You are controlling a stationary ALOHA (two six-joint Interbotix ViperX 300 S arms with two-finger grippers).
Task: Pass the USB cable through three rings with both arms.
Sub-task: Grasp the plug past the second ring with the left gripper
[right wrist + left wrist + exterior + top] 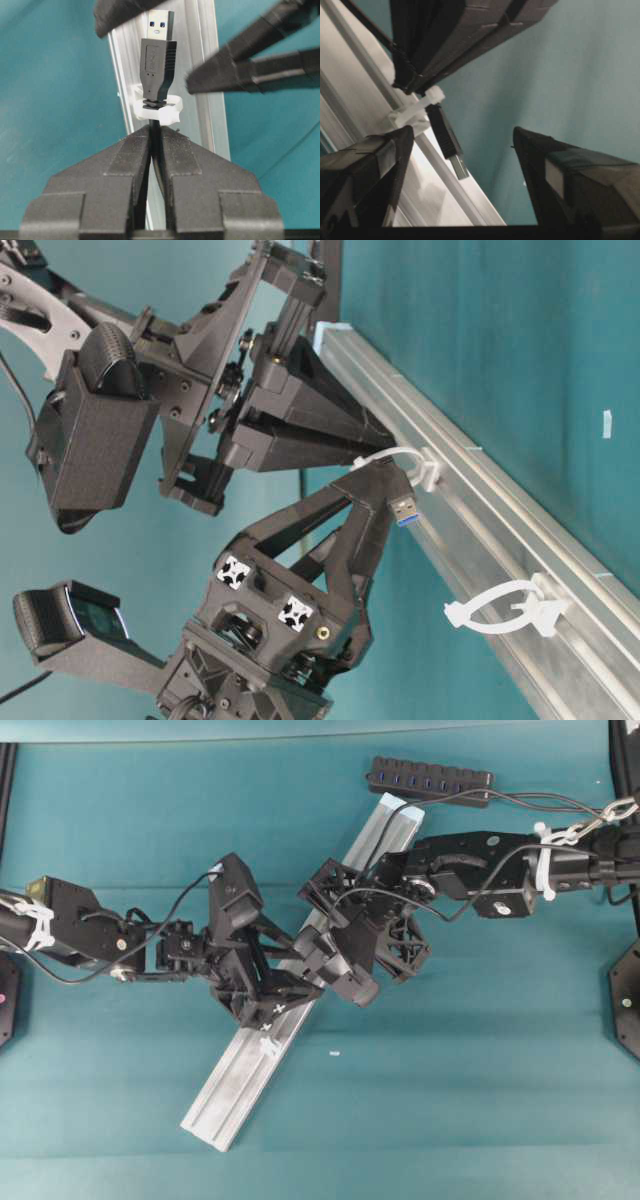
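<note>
My right gripper (154, 145) has its fingers clamped on the USB cable (158, 60), whose plug has just poked through one ring (156, 109) on the silver rail (250, 1065), near the middle of the teal surface (480, 1070). My left gripper (462, 137) waits with fingers apart around the plug. The next ring (505, 607) stands empty; I judge at least that one remains.
</note>
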